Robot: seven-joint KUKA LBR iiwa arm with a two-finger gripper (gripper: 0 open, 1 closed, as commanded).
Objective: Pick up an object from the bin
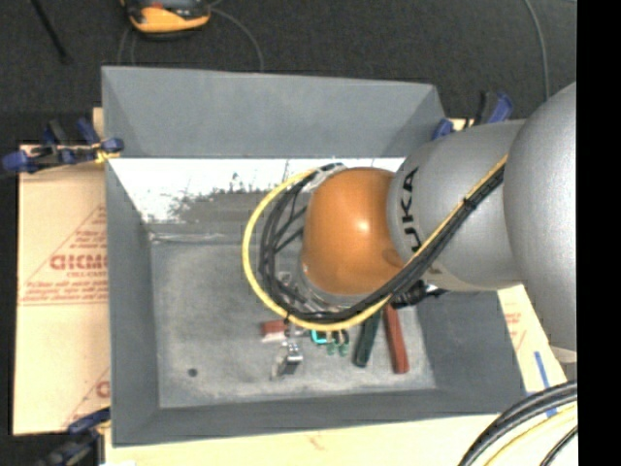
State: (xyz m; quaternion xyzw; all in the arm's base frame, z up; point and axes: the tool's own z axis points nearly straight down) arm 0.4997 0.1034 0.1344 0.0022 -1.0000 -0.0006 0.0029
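The arm came in from the right and hung low over the near middle of the grey bin (194, 299), its wrist under the rounded orange cover (349, 231) with a loop of yellow and black cable (254, 250) slung round it. The end effector (291, 343) lay beneath that cover, mostly hidden, and whether it was spread or pressed together could not be told. A few small things lay close about it on the bin floor. A small reddish-brown piece (273, 329) lay just to its left, and a small silvery piece (288, 362) just in front of it, toward the near wall. A small green piece (336, 344) sat just to its right. Farther right a dark green stick (367, 343) and a red-brown stick (396, 349) lay side by side, tilted, close together. Nothing could be seen held in the end effector.
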